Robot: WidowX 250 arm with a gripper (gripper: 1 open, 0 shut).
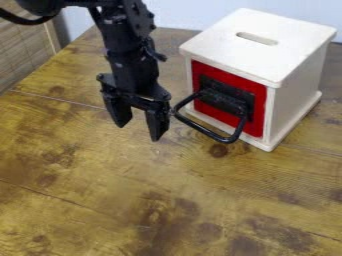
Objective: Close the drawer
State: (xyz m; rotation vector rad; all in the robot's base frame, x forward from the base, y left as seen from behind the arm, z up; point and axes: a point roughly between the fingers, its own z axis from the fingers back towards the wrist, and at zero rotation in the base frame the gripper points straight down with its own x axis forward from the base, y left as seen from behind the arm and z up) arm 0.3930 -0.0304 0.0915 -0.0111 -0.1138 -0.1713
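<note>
The black gripper [136, 122] hangs above the tabletop [100, 190], pointing down, its two fingers well apart with nothing between them. Up from it runs the dark arm [123, 45], which leans in from the upper left corner of the view. Just beside the gripper, on the right side of the view, is the drawer's black loop handle [214, 134] — the two look close, though I cannot tell the exact gap. The handle juts out and down from the black panel [225, 97] on the red front of the drawer [253, 121]. Beyond that, farther right of the gripper, stands the pale wooden box [297, 92] that holds the drawer, its cream top [262, 42] cut with an oblong slot [257, 38].
</note>
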